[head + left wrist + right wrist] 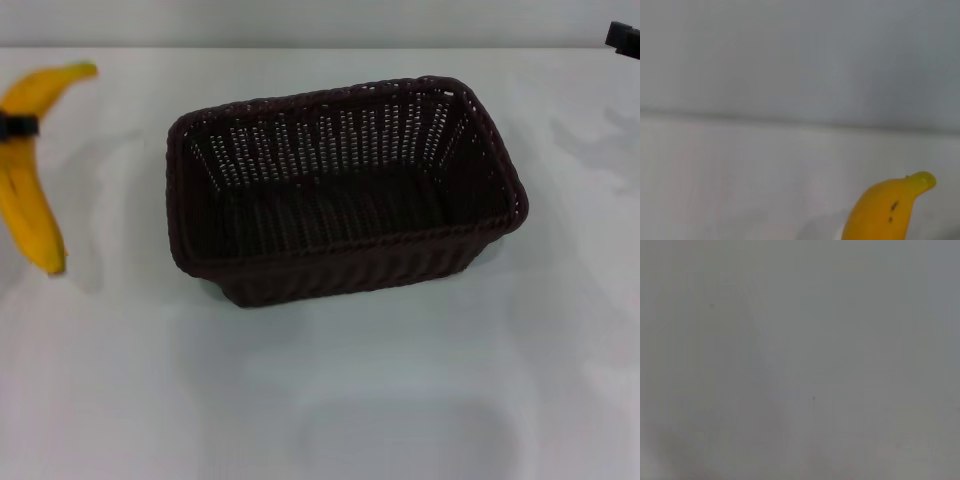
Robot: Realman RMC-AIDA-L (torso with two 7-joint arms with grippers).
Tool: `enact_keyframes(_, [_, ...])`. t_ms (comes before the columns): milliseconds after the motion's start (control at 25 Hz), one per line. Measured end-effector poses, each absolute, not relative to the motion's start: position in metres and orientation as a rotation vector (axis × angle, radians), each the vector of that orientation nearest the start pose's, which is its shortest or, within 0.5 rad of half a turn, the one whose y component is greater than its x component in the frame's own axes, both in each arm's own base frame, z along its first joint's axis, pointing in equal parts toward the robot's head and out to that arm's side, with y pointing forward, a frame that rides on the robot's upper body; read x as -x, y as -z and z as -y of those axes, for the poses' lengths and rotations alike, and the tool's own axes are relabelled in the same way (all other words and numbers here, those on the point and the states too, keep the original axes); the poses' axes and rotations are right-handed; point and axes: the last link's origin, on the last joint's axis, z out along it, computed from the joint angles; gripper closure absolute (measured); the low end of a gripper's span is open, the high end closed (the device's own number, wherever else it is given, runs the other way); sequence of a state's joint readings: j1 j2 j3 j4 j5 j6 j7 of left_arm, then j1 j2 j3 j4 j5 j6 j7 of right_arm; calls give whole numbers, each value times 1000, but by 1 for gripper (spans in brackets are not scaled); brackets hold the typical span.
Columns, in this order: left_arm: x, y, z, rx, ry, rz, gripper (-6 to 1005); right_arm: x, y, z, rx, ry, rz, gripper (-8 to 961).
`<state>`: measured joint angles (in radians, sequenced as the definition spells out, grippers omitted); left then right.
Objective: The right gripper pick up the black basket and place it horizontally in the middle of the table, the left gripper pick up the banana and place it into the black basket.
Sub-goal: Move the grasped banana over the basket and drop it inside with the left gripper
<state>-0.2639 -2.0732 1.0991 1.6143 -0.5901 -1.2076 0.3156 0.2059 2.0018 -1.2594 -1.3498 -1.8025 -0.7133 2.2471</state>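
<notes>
A: What's nearest on the table (330, 400)?
B: Bare white top. Past it, in the middle, the basket (345, 190) sits upright, long side across.
A: And the banana (30, 170)?
B: At the left edge, apart from the basket, with the left gripper (16, 127) clamped across it.
A: The right gripper (623, 38)?
B: Far right corner, only a sliver; can't tell how its fingers stand.

A white table (400, 400) carries a black basket (345, 190) at its middle, well right of the left gripper (14, 127).
</notes>
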Motion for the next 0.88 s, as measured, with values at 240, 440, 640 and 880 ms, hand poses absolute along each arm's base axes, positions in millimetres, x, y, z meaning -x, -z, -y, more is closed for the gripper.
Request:
enact_keyframes(240, [222,-145,-355,1824,260,1109,516,-246,-102,-378,1923,-628,-937,96])
enact_keyframes(440, [199,-150,-366,1861,355,999,517,-245,-102,-379,1925,-627,-931,96])
enact_keyframes(640, [188,-142,-379,1924,441,938,517,-247,-101,-379,1927,-623,-935,96])
enact_keyframes(880, [176,-128,-385,2048,577,862,517,-247,-101,-378,1926,-632,-938,96])
